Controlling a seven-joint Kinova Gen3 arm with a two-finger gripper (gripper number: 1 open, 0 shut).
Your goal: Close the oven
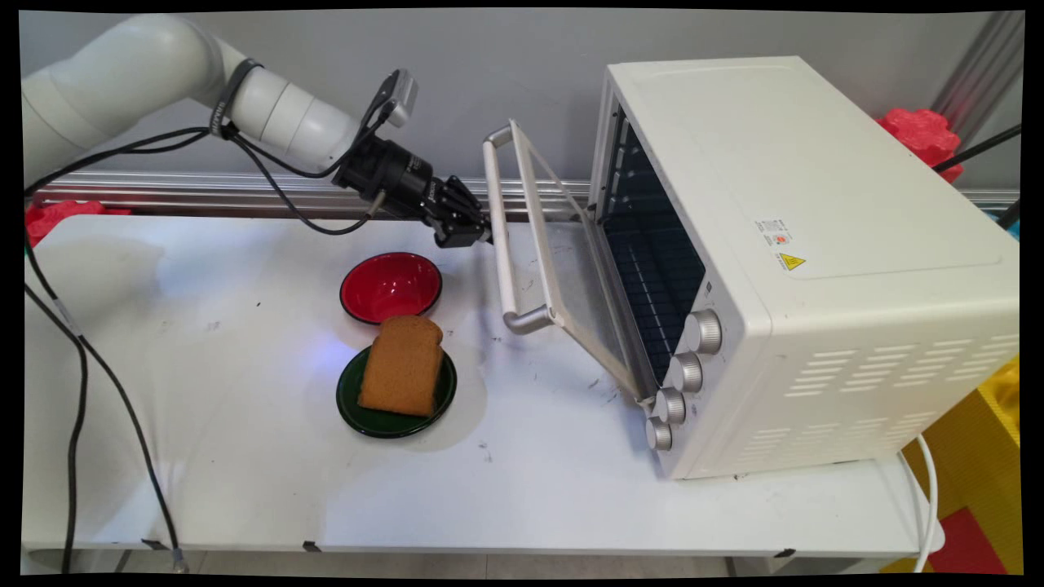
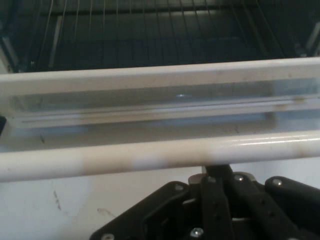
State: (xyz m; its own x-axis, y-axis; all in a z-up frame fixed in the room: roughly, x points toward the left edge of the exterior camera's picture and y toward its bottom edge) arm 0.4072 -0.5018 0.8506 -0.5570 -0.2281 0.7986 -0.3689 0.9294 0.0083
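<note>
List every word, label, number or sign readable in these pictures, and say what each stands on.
Yellow triangular warning sign, no words: on the white toaster oven, on its top panel sticker.
Small label above it: print too small to read.
Four silver knobs: no legible markings.
Hand view: no text.

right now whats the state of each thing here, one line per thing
white toaster oven: on the table, door side facing the arm
glass oven door: partly open, tilted outward
white bar handle: gripper at it
black two-finger gripper: at the handle, fingers' state unclear
red bowl: upright, empty
brown bread slice: lying on the green plate
dark green plate: holding the bread
</note>
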